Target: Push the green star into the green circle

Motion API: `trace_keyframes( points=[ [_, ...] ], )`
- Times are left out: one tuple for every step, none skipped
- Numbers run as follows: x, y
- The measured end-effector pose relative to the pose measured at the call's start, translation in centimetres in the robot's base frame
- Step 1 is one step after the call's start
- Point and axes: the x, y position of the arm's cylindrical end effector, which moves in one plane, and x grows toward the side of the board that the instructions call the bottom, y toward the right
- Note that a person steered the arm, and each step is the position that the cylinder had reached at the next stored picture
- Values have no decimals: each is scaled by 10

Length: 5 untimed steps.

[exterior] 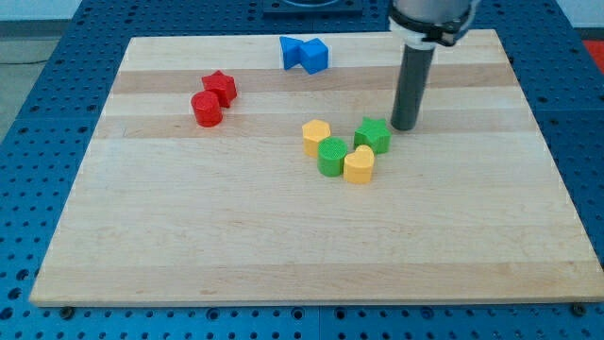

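Camera view, tip: my tip (405,127) just right of green star (374,135), near touching.
Green circle (331,157): lower-left of star, beside yellow blocks.
Gripper: none fitted; state cannot be told.
Room: bare bench (283,246) toward bottom edge.

Wooden board (189,246) carries red pair (213,98); blue block (304,54); central cluster — yellows, greens (345,149).

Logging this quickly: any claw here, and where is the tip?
No claw: just a rod.
My tip is on the board, just right of the green star, holding nothing.
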Motion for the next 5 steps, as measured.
trace_keyframes(
  points=[
    [19, 1],
    [18, -20],
    [2, -47],
    [8, -67],
    [29, -73]
  ],
)
